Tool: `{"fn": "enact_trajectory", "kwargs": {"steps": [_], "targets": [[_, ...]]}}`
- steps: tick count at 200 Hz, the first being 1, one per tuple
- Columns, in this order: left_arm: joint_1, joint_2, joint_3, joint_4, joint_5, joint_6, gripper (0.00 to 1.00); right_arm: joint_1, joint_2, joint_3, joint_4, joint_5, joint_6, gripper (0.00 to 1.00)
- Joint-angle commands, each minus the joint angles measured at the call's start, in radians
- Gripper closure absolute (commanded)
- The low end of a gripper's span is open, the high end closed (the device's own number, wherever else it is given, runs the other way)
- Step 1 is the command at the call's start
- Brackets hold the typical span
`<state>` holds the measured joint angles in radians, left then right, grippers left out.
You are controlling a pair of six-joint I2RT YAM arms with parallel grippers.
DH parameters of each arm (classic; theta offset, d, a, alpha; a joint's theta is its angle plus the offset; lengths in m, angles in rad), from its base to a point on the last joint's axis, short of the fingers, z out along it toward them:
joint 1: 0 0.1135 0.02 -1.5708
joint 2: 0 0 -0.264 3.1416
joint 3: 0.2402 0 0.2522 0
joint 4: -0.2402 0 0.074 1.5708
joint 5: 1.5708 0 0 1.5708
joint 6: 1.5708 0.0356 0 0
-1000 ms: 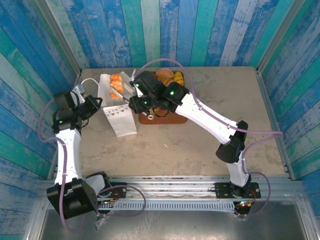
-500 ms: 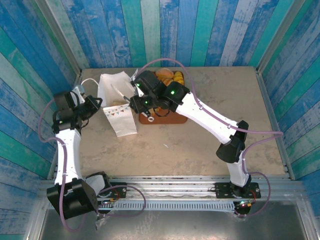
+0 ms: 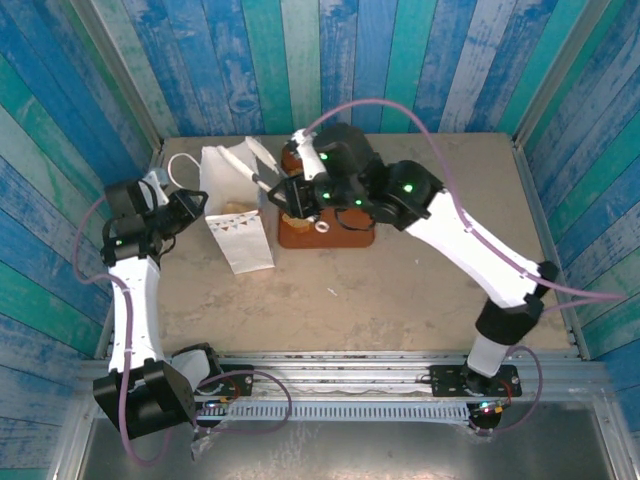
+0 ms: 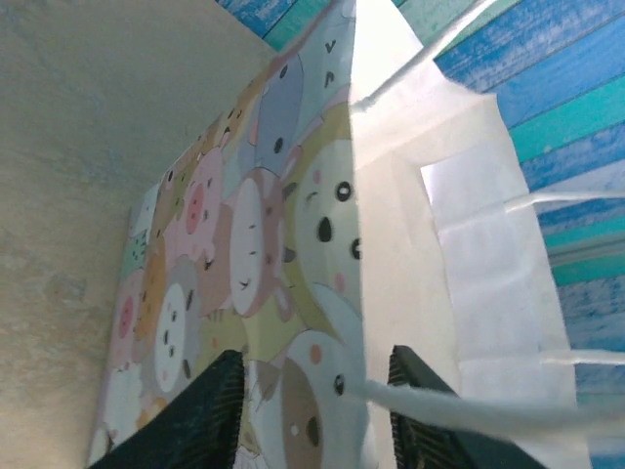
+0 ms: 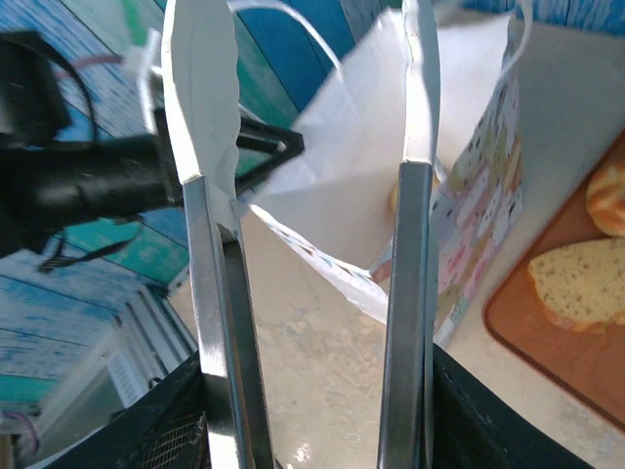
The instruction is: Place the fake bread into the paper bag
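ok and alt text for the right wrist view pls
Metal tongs with white tips, open and empty, point at the mouth of an open white paper bag on a beige table. To the right a brown board holds a seeded bread slice; a black robot arm shows at left.

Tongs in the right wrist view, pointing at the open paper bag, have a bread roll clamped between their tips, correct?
Not quite. The right wrist view shows the tongs pointing at the open paper bag with nothing between their tips; bread lies on the brown board beside the bag.
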<state>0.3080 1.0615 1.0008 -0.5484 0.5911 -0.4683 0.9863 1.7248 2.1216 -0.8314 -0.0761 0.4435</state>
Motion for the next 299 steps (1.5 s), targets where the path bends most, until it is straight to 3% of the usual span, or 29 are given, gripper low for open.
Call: {"fn": "enact_trajectory", "kwargs": {"steps": [1, 76, 125, 137, 146, 207, 299], "targets": [[0.005, -0.043, 0.047, -0.051, -0.022, 0.034, 0.51, -0.008, -0.092, -0.043, 0.066, 0.003, -0.007, 0.47], [0.005, -0.110, 0.114, -0.123, -0.075, 0.085, 0.26, -0.179, -0.333, -0.378, 0.095, -0.053, 0.079, 0.47], [0.005, -0.165, 0.132, -0.122, -0.119, 0.083, 0.11, -0.273, -0.373, -0.587, 0.097, -0.091, 0.084, 0.48], [0.005, -0.176, 0.135, -0.119, -0.126, 0.084, 0.00, -0.284, -0.364, -0.621, 0.099, -0.116, 0.073, 0.48], [0.005, -0.187, 0.135, -0.114, -0.131, 0.090, 0.06, -0.288, -0.355, -0.643, 0.101, -0.131, 0.059, 0.48], [0.003, -0.222, 0.116, -0.135, -0.116, 0.140, 0.06, -0.325, -0.231, -0.720, 0.109, -0.155, -0.037, 0.48], [0.005, -0.227, 0.061, -0.149, -0.162, 0.156, 0.06, -0.428, 0.127, -0.537, 0.069, -0.205, -0.180, 0.49]]}}
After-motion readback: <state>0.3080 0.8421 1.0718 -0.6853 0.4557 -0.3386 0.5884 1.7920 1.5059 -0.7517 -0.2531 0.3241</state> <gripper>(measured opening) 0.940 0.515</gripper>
